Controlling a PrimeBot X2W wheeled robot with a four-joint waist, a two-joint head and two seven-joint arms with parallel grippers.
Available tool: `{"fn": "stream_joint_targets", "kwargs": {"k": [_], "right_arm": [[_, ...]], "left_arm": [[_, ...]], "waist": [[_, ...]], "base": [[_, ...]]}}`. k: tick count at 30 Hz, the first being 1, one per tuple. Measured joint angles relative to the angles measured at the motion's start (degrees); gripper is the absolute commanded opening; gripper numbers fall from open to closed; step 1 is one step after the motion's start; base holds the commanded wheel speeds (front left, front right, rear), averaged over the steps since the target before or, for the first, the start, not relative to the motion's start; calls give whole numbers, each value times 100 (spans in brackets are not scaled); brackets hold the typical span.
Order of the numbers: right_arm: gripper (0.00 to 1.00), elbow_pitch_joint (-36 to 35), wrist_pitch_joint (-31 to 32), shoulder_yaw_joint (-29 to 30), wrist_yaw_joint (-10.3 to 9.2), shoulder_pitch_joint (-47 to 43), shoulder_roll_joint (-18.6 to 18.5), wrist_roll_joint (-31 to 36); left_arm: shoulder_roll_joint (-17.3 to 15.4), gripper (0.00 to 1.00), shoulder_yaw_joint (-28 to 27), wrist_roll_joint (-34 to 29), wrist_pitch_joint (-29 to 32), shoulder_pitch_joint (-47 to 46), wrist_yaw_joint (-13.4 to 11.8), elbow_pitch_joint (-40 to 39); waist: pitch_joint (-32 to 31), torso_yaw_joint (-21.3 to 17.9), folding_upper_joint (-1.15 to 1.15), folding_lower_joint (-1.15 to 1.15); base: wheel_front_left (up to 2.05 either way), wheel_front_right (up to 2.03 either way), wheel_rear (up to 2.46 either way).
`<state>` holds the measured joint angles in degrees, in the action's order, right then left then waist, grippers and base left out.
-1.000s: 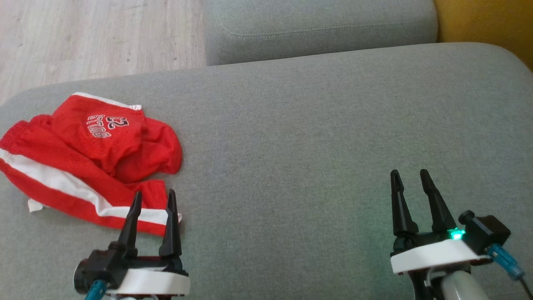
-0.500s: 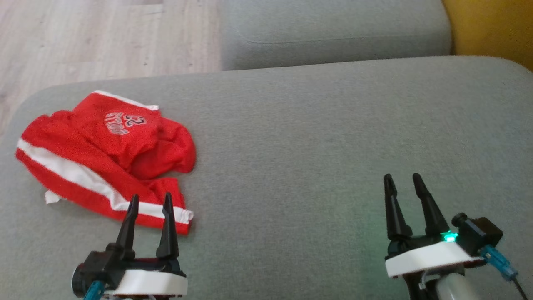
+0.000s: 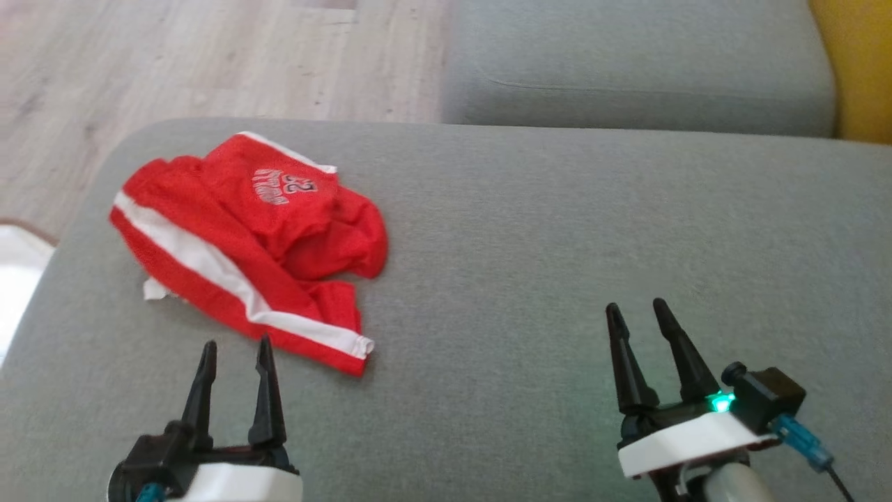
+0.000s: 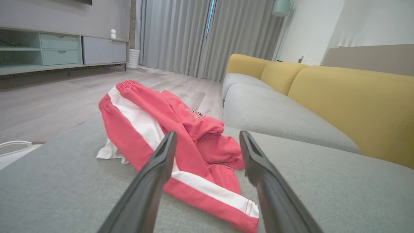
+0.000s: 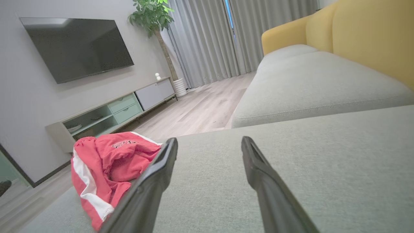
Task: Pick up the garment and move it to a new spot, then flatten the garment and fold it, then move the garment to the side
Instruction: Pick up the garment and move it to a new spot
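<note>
Holding left gripper (image 3: 237, 341) and right gripper (image 3: 635, 305) wide open and empty, facing red shorts (image 3: 244, 244) lying crumpled at left end of grey cushion (image 3: 523, 244), near left gripper, catching printed number (image 3: 301, 185) in head view, television (image 5: 76, 48) in right wrist view.

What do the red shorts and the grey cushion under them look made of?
The red shorts: probably thin synthetic sports mesh, matte; a fine pitted weave shows, and it crumples into soft folds. Their white stripe: smoother fabric, apparently sewn in. The grey cushion: woven upholstery, matte, with a fine heathered grain; the fibre type cannot be told.
</note>
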<state>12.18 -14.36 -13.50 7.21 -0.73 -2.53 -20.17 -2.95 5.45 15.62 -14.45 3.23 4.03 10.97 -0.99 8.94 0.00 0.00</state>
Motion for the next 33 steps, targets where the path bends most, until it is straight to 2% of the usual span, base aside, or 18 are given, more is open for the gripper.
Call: {"fn": "stream_joint_targets", "kwargs": {"k": [13, 21, 26, 29, 33], "right_arm": [[100, 60, 0, -427, 0, -23, -1, -103], [100, 60, 0, -516, 0, -101, -2, -119], [100, 48, 0, -461, 0, -98, -2, -103], [100, 9, 0, -409, 0, -68, -3, -75], [100, -48, 0, -290, 0, 103, -4, 41]], "left_arm": [[0, 100, -149, -56, 0, 73, -30, 10], [0, 100, -394, -138, 0, 69, 2, 0], [-8, 100, -559, -405, -1, -32, 70, 27], [-125, 100, -695, -513, 0, -493, 112, 288], [-682, 100, -790, -559, 5, -1525, 207, 1003]], "waist": [[-97, 560, 0, 0], [-12, 492, 0, 0], [144, 381, 0, 0], [314, 289, 0, 0], [581, 142, 0, 1]], "base": [[0, 0, 0], [0, 0, 0], [0, 0, 0], [0, 0, 0], [0, 0, 0]]}}
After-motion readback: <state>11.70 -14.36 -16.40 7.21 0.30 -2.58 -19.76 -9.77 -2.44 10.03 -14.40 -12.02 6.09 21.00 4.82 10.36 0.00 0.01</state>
